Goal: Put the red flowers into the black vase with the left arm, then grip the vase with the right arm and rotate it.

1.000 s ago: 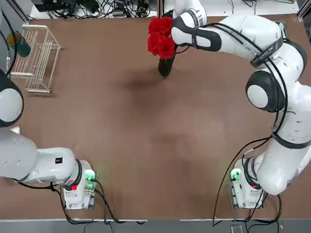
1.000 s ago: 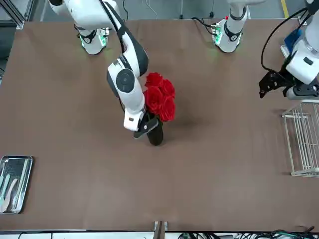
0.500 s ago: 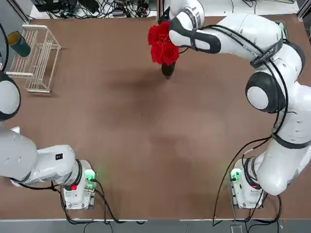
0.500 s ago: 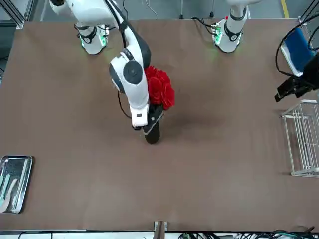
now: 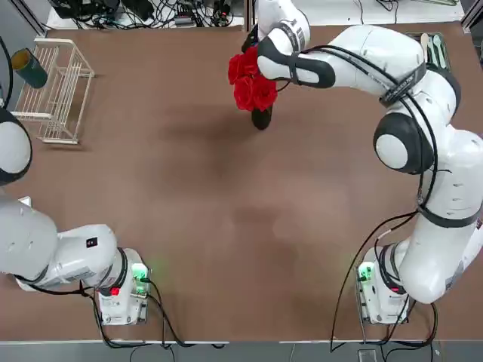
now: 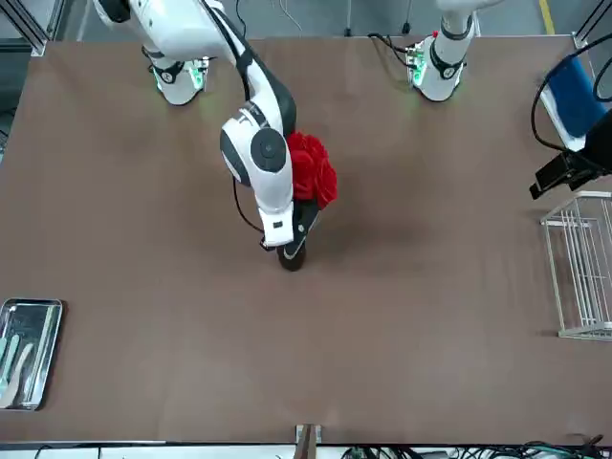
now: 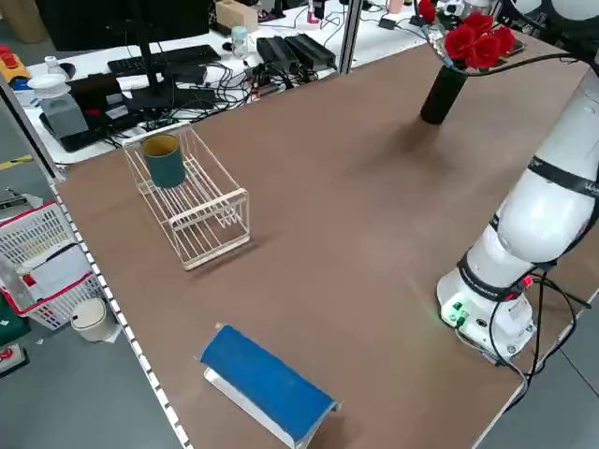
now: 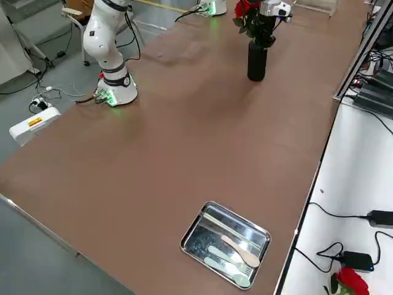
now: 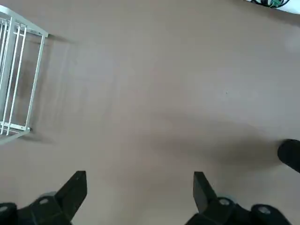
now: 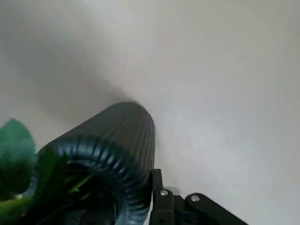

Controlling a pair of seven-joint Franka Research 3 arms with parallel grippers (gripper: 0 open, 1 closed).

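red blooms first: in the top view the red flowers (image 5: 249, 81) sit in the black vase (image 5: 261, 118) near the far edge of the table (image 5: 226, 226). against one second ago, the vase foot has swung from leaning toward the left arm's side to pointing nearly straight at the bases, and the flower heads have shifted with it. i read that as the rotation step under way, with insertion already done.

front view: the right gripper (image 6: 290, 236) is at the vase's upper body, wrist directly over it. the wrist has turned compared with the two earlier pictures. the left gripper (image 6: 564, 174) is well apart near the wire rack (image 6: 583, 277), pulled back from where it was a second ago.

left side view: the rack holds a dark teal cup (image 7: 165, 159); the vase stands upright with the roses above its mouth.

right side view: a metal tray (image 8: 226, 244) holds pale utensils.

left wrist view: fingers (image 9: 75, 187) spread wide, nothing between them; released.

right wrist view: the ribbed vase rim is at the lower left of the picture, green leaves (image 10: 18, 154) inside. i judge the right hand clamped on the vase.
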